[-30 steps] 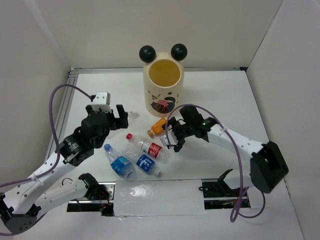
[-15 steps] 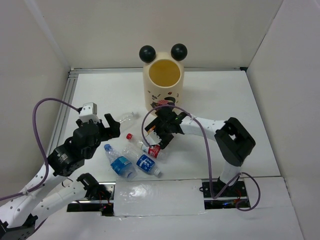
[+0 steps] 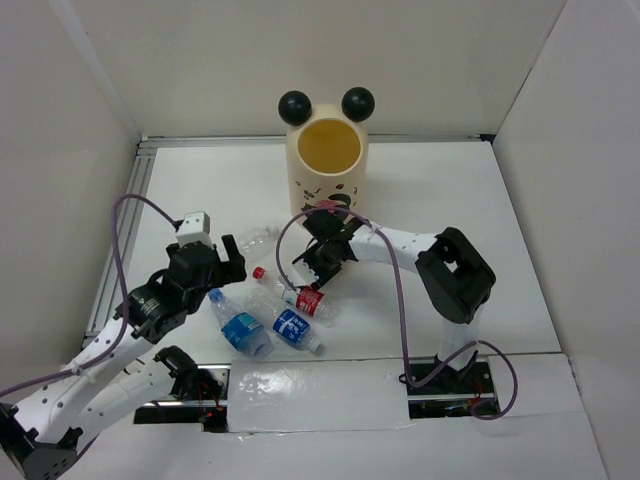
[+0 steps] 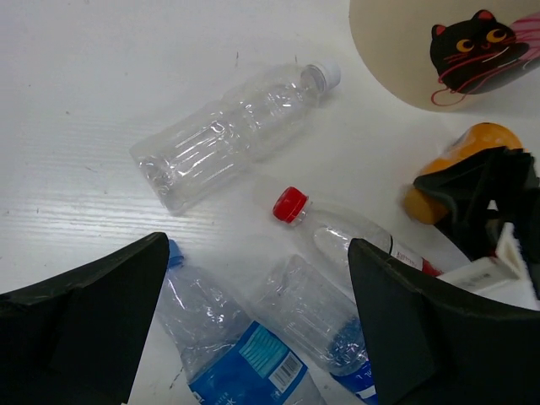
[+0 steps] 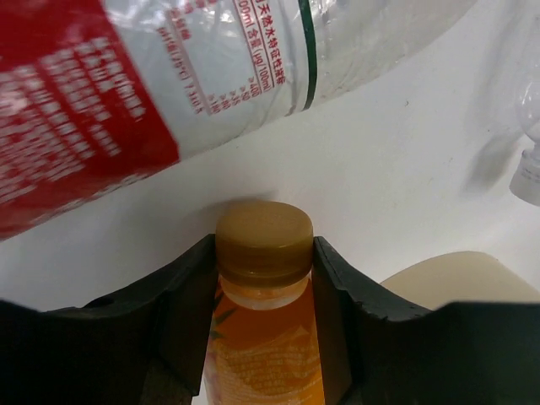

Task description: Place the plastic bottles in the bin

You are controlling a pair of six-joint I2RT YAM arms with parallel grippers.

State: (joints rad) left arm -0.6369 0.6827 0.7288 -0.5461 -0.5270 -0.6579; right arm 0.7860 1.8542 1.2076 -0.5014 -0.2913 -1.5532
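Firmly gripping the orange bottle (image 5: 263,337) by cap and neck with the right gripper (image 5: 263,253), at the foot of the bin (image 3: 300,195) near the counter's far edge; long axis in line with the fingers, cap aimed near-left at the red-labelled bottle (image 3: 297,297). Lying flat mid-counter there, red cap far-left, base near-right, beside two blue-labelled bottles (image 3: 240,325) on a similar slant. Holding nothing in the left gripper (image 4: 257,253), spread wide above them; unlabelled bottle (image 4: 228,139) flat, cap toward the bin.

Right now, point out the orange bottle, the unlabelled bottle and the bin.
orange bottle (image 5: 266,331): right wrist view, body below the cap.
unlabelled bottle (image 4: 228,139): left wrist view, mid-body.
bin (image 3: 308,180): top external view, side wall.
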